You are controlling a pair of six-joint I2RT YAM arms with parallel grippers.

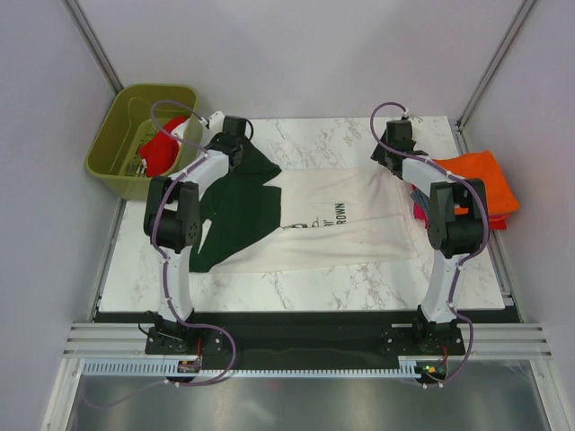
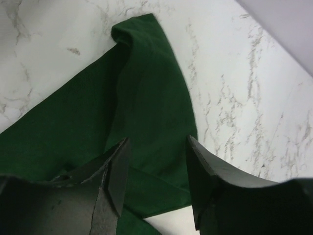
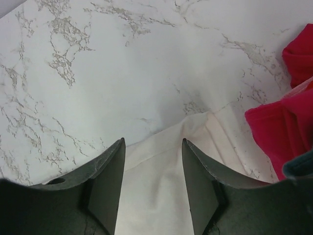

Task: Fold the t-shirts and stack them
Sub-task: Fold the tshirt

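A cream t-shirt (image 1: 346, 224) with dark green sleeves (image 1: 238, 211) and black print lies spread on the marble table (image 1: 314, 287). My left gripper (image 1: 235, 133) hovers over the shirt's far left corner. In the left wrist view its jaws (image 2: 157, 147) stand open above the green sleeve (image 2: 146, 98), gripping nothing. My right gripper (image 1: 395, 148) is over the shirt's far right corner. In the right wrist view it (image 3: 152, 144) is open above the cream hem (image 3: 161, 166), with nothing pinched. An orange shirt (image 1: 481, 180) lies folded at the right, on top of red cloth (image 3: 279, 132).
An olive-green bin (image 1: 112, 162) stands off the table's far left corner with a red shirt (image 1: 162, 148) in it. A grey-blue scrap (image 3: 301, 169) shows beside the red cloth. Grey walls close in on both sides and the back.
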